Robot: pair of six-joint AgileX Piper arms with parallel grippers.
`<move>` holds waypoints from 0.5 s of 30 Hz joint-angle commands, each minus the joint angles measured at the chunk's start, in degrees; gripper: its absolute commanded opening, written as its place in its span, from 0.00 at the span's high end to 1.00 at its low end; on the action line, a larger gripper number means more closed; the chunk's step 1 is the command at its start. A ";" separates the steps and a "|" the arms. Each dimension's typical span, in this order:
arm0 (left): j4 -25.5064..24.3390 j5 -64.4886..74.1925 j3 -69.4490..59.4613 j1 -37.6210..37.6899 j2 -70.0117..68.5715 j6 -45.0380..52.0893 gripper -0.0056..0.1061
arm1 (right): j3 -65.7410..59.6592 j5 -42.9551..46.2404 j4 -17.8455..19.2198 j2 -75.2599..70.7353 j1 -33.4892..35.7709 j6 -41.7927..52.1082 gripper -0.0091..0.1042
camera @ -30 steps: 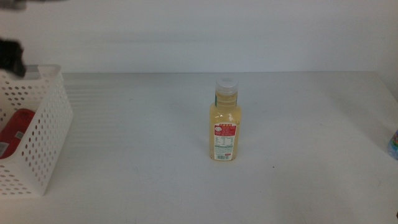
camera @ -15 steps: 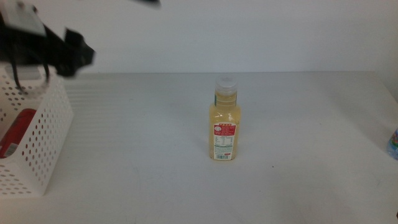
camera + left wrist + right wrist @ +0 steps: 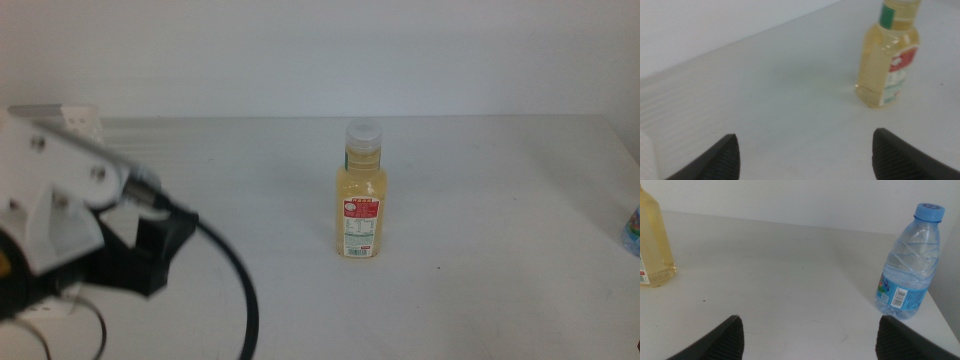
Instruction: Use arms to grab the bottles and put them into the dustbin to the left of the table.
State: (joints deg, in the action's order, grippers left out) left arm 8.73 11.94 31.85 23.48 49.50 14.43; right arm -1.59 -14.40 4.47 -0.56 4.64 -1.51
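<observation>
The pale-yellow juice bottle [image 3: 361, 190] with white cap and red label stands upright mid-table; it also shows in the left wrist view [image 3: 888, 56] and at the edge of the right wrist view [image 3: 652, 245]. My left arm [image 3: 60, 210] fills the left foreground and hides most of the white dustbin [image 3: 82, 120]. The left gripper [image 3: 805, 155] is open and empty, well short of the juice bottle. The right gripper [image 3: 807, 337] is open and empty, facing the clear blue-capped bottle [image 3: 910, 262], which stands at the table's right edge [image 3: 633, 232]. The red can is hidden.
The white table [image 3: 480, 300] is bare around the juice bottle. A white wall [image 3: 320, 50] rises behind the table's far edge.
My left arm has swung from above the dustbin to the right and back towards me, and now covers the dustbin and the red can in it. Neither bottle has moved.
</observation>
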 commanded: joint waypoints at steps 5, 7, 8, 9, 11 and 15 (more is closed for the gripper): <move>1.73 -11.29 -5.56 4.55 -3.90 -0.75 0.21 | 0.45 4.19 0.35 -1.56 -0.29 0.74 0.24; 1.73 -12.50 -7.20 5.51 -4.03 -0.75 0.21 | 0.45 4.19 0.35 -1.56 -0.29 0.74 0.24; 1.73 -12.72 -7.50 5.80 -4.03 -0.75 0.21 | 0.45 4.19 0.35 -1.56 -0.29 0.74 0.24; 1.78 -12.72 -7.77 6.11 -4.03 -0.82 0.21 | 0.45 4.19 0.35 -1.56 -0.29 0.74 0.24; 2.11 -12.65 -8.11 6.08 -3.84 -1.49 0.21 | 0.45 4.19 0.35 -1.56 -0.29 0.74 0.24; 2.18 -12.72 -8.51 6.08 -3.84 -2.26 0.21 | 0.45 4.19 0.35 -1.56 -0.29 0.74 0.24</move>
State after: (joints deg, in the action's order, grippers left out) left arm 9.83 3.96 21.91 29.39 45.97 13.13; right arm -1.59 -14.40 4.47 -0.56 4.64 -1.51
